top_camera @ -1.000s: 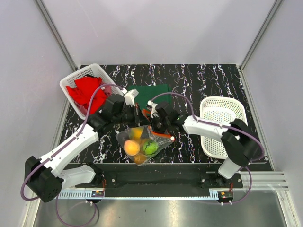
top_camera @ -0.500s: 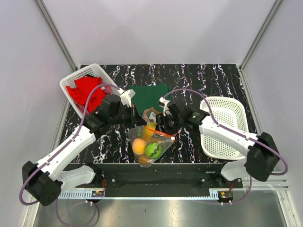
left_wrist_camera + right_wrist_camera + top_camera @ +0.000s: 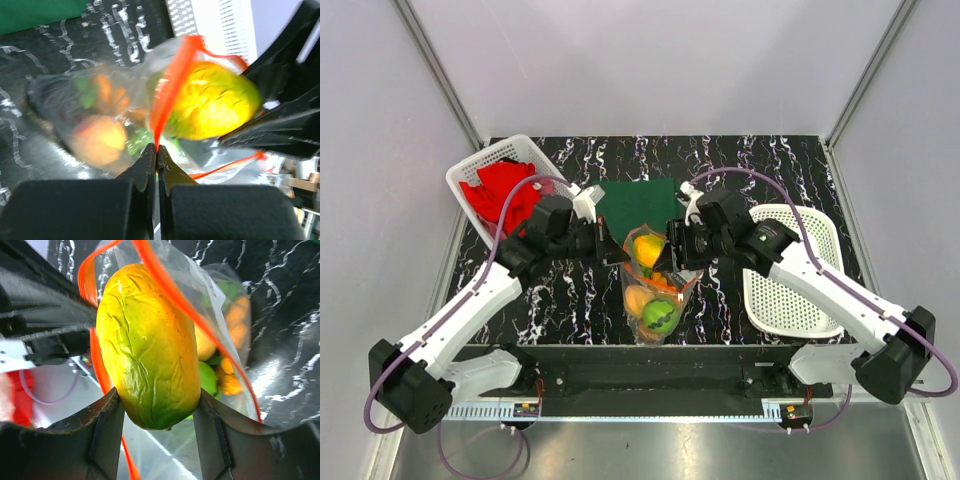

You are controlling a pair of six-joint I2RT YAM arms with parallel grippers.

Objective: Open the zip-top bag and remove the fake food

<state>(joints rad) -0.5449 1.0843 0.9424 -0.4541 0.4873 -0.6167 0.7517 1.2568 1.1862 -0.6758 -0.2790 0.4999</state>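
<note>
The clear zip-top bag (image 3: 660,292) hangs upright over the table's middle front, its orange-red zip strip (image 3: 172,85) spread open at the top. My left gripper (image 3: 619,252) is shut on the strip's left edge (image 3: 156,149). My right gripper (image 3: 672,250) is shut on a yellow-green mango-like fake fruit (image 3: 147,345) at the bag's mouth; that fruit also shows in the top view (image 3: 645,247). A peach-orange fruit (image 3: 638,298), a green fruit (image 3: 660,316) and an orange carrot-like piece (image 3: 235,322) lie lower in the bag.
A white basket (image 3: 470,172) holding a red cloth (image 3: 505,190) stands at the back left. A flat dark green cloth (image 3: 638,203) lies behind the bag. A second white basket (image 3: 790,270) stands at the right.
The bag has moved right and now hangs upright between both grippers. The right arm has swung right. The yellow-green fruit now stands at the bag's mouth between the right fingers.
</note>
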